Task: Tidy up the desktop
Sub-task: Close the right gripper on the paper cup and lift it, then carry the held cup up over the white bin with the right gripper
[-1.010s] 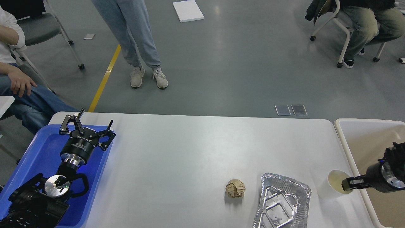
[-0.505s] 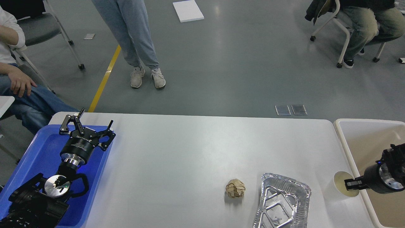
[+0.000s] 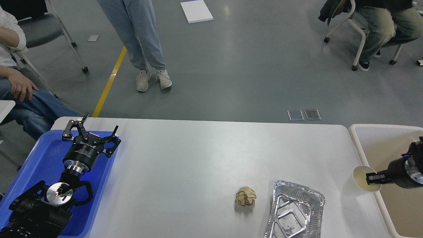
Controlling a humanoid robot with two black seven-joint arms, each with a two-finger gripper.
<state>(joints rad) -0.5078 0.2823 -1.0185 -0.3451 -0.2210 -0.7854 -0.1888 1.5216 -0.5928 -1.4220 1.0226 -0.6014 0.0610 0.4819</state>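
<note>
Head view looks down on the bench (image 3: 198, 158), a wide pale grey-white top that fills the lower half of the picture. At its left end lies a blue tray (image 3: 36, 158), and the left claw (image 3: 90, 127) hangs over the tray's far right corner with its two fingers spread well apart and nothing between them.

At the right end a beige bin (image 3: 383, 145) with a cream rim stands just beside the bench. The right claw (image 3: 371, 178) comes in from the right edge over the bin and reaches back across the rim to a cup (image 3: 362, 178). The cup is pale, tipped so its open mouth faces the camera, and it sits at the bench's right edge, against or over the bin's rim; I cannot tell whether it still touches the bench. The claw's tip sits inside the cup's mouth at its right wall and seems to be pinching that wall, though the fingers are too dark and small to be told apart.

Near the front edge a crumpled brown paper ball (image 3: 246, 196) rests on the bench. Just to its right, apart from it, lies an empty foil tray (image 3: 294, 213), its near end cut off by the picture's lower edge.
</note>
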